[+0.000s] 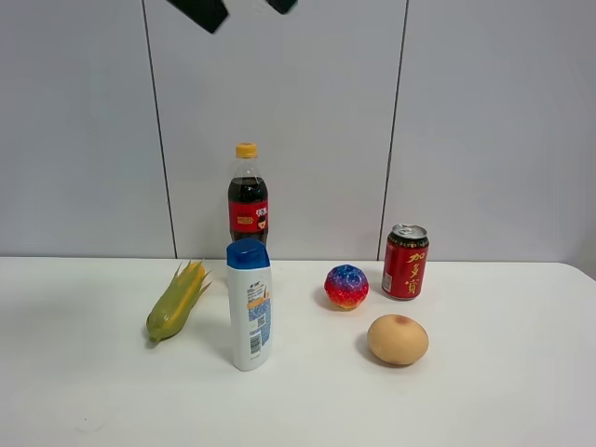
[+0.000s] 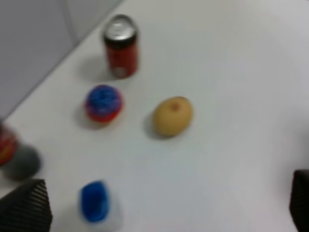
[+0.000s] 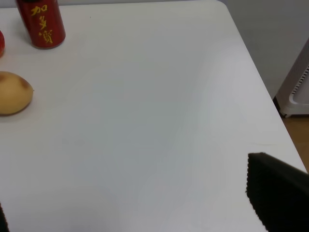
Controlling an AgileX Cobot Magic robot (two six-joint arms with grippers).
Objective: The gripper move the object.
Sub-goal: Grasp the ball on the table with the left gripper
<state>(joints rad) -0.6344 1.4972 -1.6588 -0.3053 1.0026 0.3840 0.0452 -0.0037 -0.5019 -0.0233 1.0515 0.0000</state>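
The object, a small ball point(image 1: 346, 286) with a blue-purple top and a red-orange bottom, sits on the white table point(image 1: 484, 400) between a white bottle and a red can. It also shows in the left wrist view point(image 2: 103, 103). My left gripper point(image 2: 161, 208) hangs high above the table, open and empty, with its dark fingertips point(image 2: 24, 205) wide apart. Two dark tips at the top edge of the exterior view point(image 1: 198, 11) seem to be this gripper. My right gripper point(image 3: 140, 212) is open and empty over the table's right part, far from the ball.
A red can point(image 1: 406, 262) stands right of the ball. A tan peach-like fruit point(image 1: 398, 339) lies in front of it. A white bottle with a blue cap point(image 1: 250, 305), a cola bottle point(image 1: 247, 193) and a corn cob point(image 1: 177, 302) are to the left. The table's right edge point(image 3: 256, 82) shows.
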